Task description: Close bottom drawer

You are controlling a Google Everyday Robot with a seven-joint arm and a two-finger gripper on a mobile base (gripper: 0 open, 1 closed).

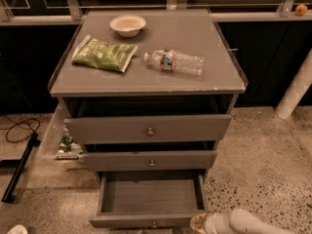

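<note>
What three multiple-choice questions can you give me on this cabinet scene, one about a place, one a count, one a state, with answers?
1. Where is the gripper?
A) at the picture's top edge
B) low, by the front corner of the bottom drawer
C) at the far left edge

2. How many things lie on the cabinet top?
A) one
B) five
C) three

3. The bottom drawer is:
A) pulled well out
B) fully shut
C) taken off

Answers:
1 B, the gripper sits at the lower right, beside the drawer's front.
2 C, a bowl, a green bag and a water bottle.
3 A, its inside floor shows in front of the drawers above.
</note>
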